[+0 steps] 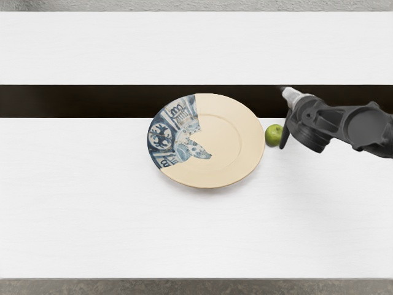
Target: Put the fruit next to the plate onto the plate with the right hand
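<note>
Green fruit (274, 134) on table (92, 215), just beside right rim of plate (236, 141), not yet on it. Right hand (296, 121) close at fruit's outer side; grasping or released: cannot tell.

Risk: sideways nudge, round fruit rolling away; weak hold, drop short of rim.

Palm side hidden; contact with fruit unclear; forearm cut off at frame edge.

A white surface (92, 215) is seen from above, crossed from left to right by a dark band (73, 101) in its upper half. A round plate (227, 147), tan with a blue-and-white patterned patch on its left side, is set near the middle, its far rim overlapping the band. A small green fruit (273, 134) is laid on the white part, just beside the plate's right rim.
</note>
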